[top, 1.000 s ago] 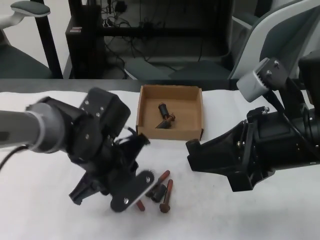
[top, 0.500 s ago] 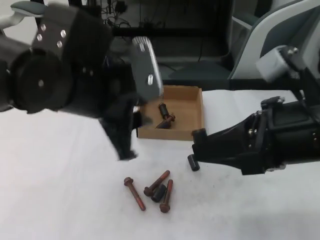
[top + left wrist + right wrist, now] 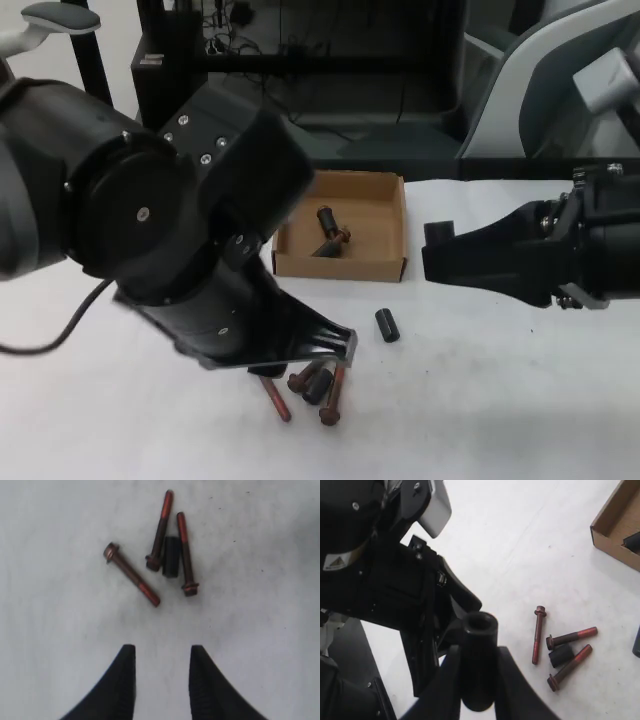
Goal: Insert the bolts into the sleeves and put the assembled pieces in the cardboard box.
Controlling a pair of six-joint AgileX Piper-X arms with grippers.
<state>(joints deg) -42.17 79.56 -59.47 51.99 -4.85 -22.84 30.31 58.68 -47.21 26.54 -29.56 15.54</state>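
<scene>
While the left claw (image 3: 162, 652) hangs spread apart, empty and touching nothing, the right claw (image 3: 477, 655) is clamped on a black sleeve (image 3: 479, 630), whose hollow end shows past the fingertips. In the high view the left arm (image 3: 150, 230) bends down over the near part of the bench. The right arm (image 3: 560, 250) reaches in from the right, with its tip just beside the cardboard box (image 3: 340, 268).

Three bolts (image 3: 132, 574) lie on the white cloth (image 3: 260, 630) just ahead of the left claw's fingertips, with a short sleeve (image 3: 171, 556) between two of them. A loose sleeve (image 3: 386, 325) lies alone between that cluster and the box, which holds assembled pieces (image 3: 330, 232).
</scene>
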